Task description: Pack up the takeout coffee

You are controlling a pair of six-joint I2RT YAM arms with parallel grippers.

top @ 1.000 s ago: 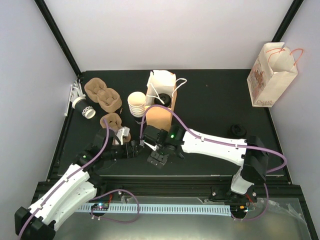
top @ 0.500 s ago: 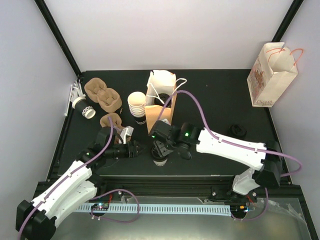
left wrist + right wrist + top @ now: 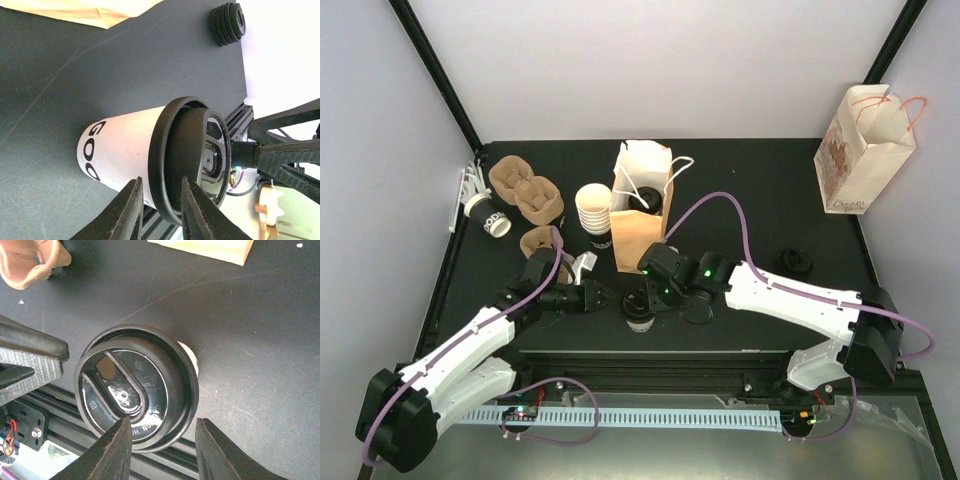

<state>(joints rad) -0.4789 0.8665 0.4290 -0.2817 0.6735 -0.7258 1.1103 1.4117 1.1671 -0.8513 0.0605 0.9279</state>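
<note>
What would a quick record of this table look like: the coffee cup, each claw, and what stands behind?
Cup: white paper cup, black lid on, upright near the table's front edge
Left gripper: jaws beside the lid's rim; grip unclear
Right gripper: over the lid, jaws apart
Behind: open paper bag, stack of cups, brown carriers

The right end effector (image 3: 162, 427) has slid off the lidded cup (image 3: 638, 310); it and the left end effector (image 3: 160, 186) narrowed.

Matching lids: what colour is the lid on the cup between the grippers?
Black lid; right wrist view shows best.
</note>
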